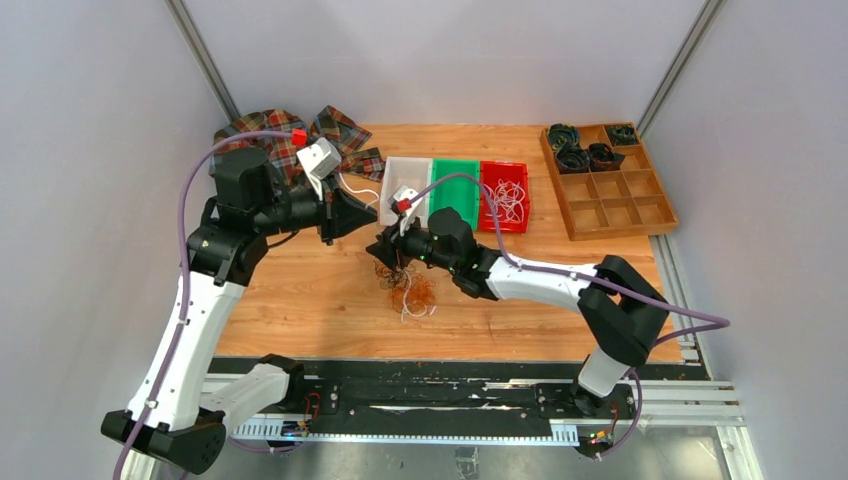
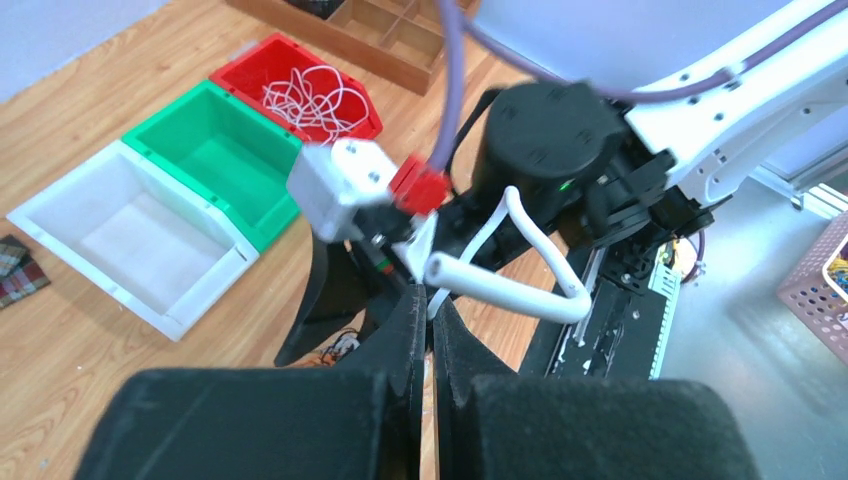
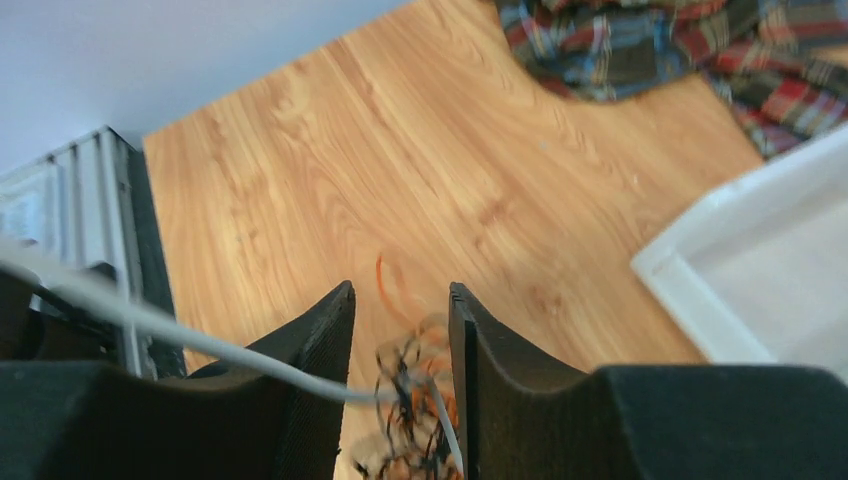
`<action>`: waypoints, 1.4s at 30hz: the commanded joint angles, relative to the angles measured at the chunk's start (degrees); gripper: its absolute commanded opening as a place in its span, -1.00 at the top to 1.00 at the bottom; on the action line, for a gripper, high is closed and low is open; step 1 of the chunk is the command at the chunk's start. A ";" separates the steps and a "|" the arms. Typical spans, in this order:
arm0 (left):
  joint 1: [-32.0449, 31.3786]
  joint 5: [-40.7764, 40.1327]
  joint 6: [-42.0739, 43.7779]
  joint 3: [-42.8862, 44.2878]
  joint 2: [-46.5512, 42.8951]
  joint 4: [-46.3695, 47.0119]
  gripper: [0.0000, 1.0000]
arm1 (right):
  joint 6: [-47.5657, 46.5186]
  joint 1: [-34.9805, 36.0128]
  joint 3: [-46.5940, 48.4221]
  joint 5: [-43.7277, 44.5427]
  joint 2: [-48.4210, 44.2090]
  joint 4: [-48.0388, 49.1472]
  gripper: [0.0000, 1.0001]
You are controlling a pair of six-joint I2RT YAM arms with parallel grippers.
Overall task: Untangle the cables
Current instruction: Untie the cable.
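A tangle of copper-orange, black and white cables [image 1: 412,288] lies on the wooden table in front of the bins. My left gripper [image 1: 358,215] is above and left of it. In the left wrist view its jaws [image 2: 430,300] are shut on a white cable [image 2: 500,285] that loops out past the fingertips. My right gripper [image 1: 383,248] is open just over the tangle. In the right wrist view the tangle [image 3: 415,420] sits between its open fingers [image 3: 400,300], and a white cable [image 3: 200,340] runs in taut from the left.
A white bin [image 1: 392,190], a green bin [image 1: 455,175] and a red bin [image 1: 487,200] holding white cables stand behind the tangle. A wooden compartment tray [image 1: 620,205] with dark coiled rolls is at the back right. Plaid cloth [image 1: 290,140] lies at the back left.
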 commanded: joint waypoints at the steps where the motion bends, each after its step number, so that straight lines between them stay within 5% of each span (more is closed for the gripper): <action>1: -0.43 1.27 0.39 5.24 -0.82 -2.48 0.99 | 2.15 0.07 -4.00 3.36 2.00 5.53 0.22; 20: 1.05 0.08 -0.23 14.74 0.51 -5.58 0.99 | 9.68 -1.67 -25.25 8.60 6.01 17.59 0.17; 25: 1.33 -0.30 -0.29 15.81 0.87 -5.84 0.99 | 8.20 -1.62 -29.17 9.54 0.24 17.49 0.07; 33: 1.34 -0.87 0.59 12.47 0.39 -4.92 0.99 | 0.13 -0.75 -22.32 5.74 -13.52 8.18 -0.17; 35: 1.33 -0.95 0.78 12.47 0.35 -4.88 0.99 | -0.93 -0.64 -20.19 3.21 -13.71 7.84 -0.32; 42: 1.33 -1.43 1.33 11.94 0.09 -4.98 0.99 | -1.64 -0.64 -14.43 -6.22 -9.10 7.67 -0.33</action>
